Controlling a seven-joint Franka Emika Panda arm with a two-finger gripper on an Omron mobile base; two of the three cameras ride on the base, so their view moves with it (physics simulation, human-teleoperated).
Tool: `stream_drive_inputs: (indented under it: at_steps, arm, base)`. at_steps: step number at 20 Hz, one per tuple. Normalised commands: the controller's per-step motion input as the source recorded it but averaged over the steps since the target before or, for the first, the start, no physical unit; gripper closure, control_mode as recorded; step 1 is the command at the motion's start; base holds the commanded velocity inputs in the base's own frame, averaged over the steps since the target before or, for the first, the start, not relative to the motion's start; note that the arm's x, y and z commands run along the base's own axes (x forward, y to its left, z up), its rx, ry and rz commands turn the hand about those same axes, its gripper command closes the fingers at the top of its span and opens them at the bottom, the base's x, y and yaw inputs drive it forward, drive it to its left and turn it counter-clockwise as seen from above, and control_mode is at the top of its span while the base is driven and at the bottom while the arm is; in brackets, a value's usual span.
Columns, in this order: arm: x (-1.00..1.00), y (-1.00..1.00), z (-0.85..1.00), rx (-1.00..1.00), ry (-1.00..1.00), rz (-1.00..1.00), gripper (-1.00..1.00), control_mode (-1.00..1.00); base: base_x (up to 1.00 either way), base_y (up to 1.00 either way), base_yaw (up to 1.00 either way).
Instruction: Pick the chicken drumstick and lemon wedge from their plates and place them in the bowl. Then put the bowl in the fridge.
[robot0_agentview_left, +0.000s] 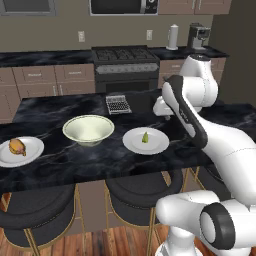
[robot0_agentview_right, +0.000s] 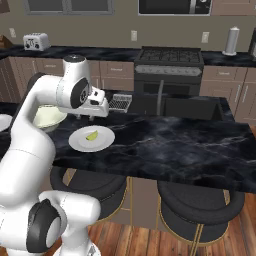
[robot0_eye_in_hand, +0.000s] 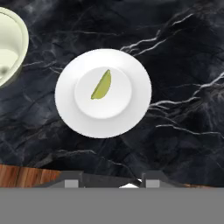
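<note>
lemon wedge on its plate below the part-open, empty gripper; drumstick far left.

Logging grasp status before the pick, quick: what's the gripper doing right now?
Gripper: open, holding nothing, above the lemon wedge on its plate.

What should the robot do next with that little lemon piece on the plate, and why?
Probably lower the end effector straight down toward the lemon wedge. The hand hangs above the wedge's white plate, holding nothing, and the wedge lies alone in the plate's middle. The bowl beside it is empty and the chicken drumstick sits on its own plate, so nothing has been moved yet.
</note>
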Motion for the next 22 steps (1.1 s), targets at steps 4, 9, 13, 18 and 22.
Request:
stream_drive_inputs:
  at_steps: [4,9,13,18,22]
  arm:
    - [-0.01,0.00,-0.01,0.00,0.00,0.00,-1.00,-1.00]
    - [0.07,0.13,-0.17,0.00,-0.03,-0.16,-1.00,-1.00]
    - [0.25,0.27,-0.26,0.00,-0.02,-0.35,-1.00,-1.00]
    - [0.36,0.21,-0.20,0.01,0.00,-0.34,-1.00,-1.00]
    - [0.44,0.07,-0.19,0.02,0.08,-0.19,-1.00,-1.00]
  base:
    - [0.00,0.00,0.00]
    - [0.00,0.00,0.00]
    - [0.00,0.00,0.00]
    - [0.00,0.00,0.00]
    - [0.00,0.00,0.00]
